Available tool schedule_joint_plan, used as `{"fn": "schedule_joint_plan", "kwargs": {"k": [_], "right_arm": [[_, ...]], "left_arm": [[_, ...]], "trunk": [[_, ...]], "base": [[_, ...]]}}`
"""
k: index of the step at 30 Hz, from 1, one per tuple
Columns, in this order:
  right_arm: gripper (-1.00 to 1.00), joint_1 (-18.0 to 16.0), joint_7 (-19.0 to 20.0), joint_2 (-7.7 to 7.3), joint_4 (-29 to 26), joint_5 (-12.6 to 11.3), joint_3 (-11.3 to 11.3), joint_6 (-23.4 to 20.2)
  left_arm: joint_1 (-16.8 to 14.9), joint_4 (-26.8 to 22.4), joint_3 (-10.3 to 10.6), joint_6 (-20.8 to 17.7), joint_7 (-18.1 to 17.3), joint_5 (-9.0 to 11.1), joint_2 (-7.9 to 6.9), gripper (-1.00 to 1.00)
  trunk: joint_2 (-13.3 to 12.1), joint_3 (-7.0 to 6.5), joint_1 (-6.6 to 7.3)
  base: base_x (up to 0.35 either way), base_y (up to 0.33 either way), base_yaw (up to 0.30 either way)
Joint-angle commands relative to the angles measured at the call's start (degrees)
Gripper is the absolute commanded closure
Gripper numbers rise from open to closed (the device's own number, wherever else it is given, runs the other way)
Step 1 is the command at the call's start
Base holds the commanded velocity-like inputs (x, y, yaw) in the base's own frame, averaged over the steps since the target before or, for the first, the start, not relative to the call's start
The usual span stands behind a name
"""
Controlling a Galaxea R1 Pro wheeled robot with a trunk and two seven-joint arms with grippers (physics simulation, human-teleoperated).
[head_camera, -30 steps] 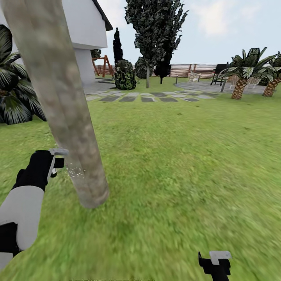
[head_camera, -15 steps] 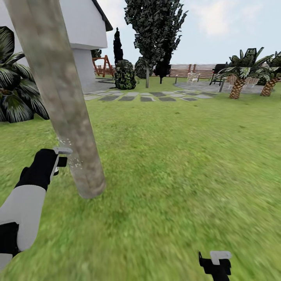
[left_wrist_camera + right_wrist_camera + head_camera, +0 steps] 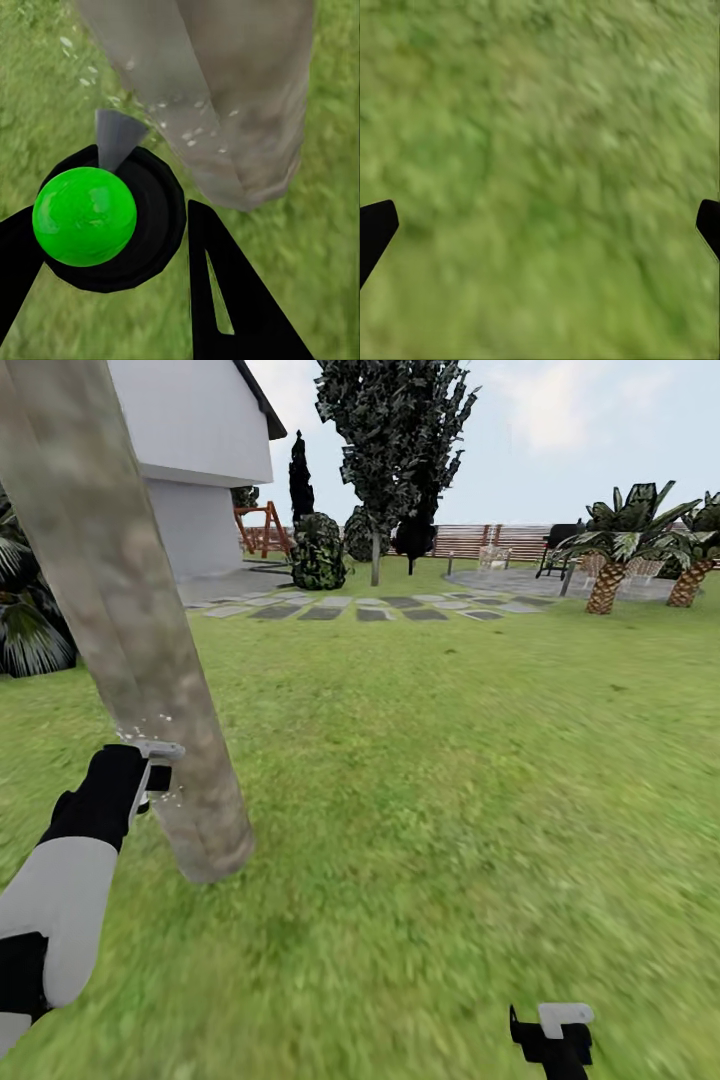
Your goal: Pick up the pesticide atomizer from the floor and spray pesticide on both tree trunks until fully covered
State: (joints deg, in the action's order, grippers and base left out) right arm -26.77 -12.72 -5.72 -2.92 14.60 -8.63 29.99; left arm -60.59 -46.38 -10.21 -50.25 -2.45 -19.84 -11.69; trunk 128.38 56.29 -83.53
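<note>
Pale grey-brown bark marks the tree trunk (image 3: 140, 650), a thick mottled column leaning across the left of the head view and meeting the grass lawn (image 3: 450, 780) near the left arm. The left pincer (image 3: 150, 770) is closed around the pesticide atomizer (image 3: 112, 217), a black body with a glossy green ball on top and a grey nozzle aimed at the trunk just beside it. Small white droplets (image 3: 191, 135) speckle the bark and the air in front of the nozzle. The right pincer (image 3: 552, 1035) hangs low at the near right over bare grass, well apart from the trunk; its black fingertips (image 3: 375, 229) stand wide with nothing between them. Far off stand a white house (image 3: 200, 440), a dark bushy tree (image 3: 395, 430), stepping stones (image 3: 340, 607), palms (image 3: 625, 540) and a slatted wooden fence (image 3: 490, 540).
</note>
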Motion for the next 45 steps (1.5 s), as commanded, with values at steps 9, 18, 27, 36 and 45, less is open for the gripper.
{"fn": "schedule_joint_plan", "kwargs": {"k": [9,18,27,36,45], "right_arm": [[-1.0,0.0,-0.2,0.18,0.1,0.6,-0.4,0.2],[-1.0,0.0,-0.2,0.19,0.1,0.6,-0.4,0.2],[-1.0,0.0,-0.2,0.0,0.0,0.6,-0.4,0.2],[-1.0,0.0,-0.2,0.28,0.1,0.6,-0.4,0.2],[-1.0,0.0,-0.2,0.36,0.1,0.6,-0.4,0.2]], "left_arm": [[0.0,-0.1,-0.1,-0.2,-0.2,-0.5,-0.16,1.0],[0.4,0.8,-0.1,0.2,0.4,-0.7,-0.05,1.0],[2.9,0.9,-0.5,0.5,0.7,-0.8,-0.74,1.0],[5.2,0.8,-1.5,0.8,1.0,-0.6,-1.01,1.0],[5.2,0.3,-5.4,1.1,5.4,-0.6,-1.18,1.0]], "trunk": [[0.0,0.05,-0.02],[0.0,0.05,-0.02],[0.0,0.05,-0.02],[0.0,0.05,-0.02],[0.0,0.05,-0.02]], "base": [[0.045,-0.258,0.126],[0.083,-0.272,0.194],[0.173,-0.248,0.003],[0.188,-0.236,0.199],[0.218,-0.211,0.278]]}}
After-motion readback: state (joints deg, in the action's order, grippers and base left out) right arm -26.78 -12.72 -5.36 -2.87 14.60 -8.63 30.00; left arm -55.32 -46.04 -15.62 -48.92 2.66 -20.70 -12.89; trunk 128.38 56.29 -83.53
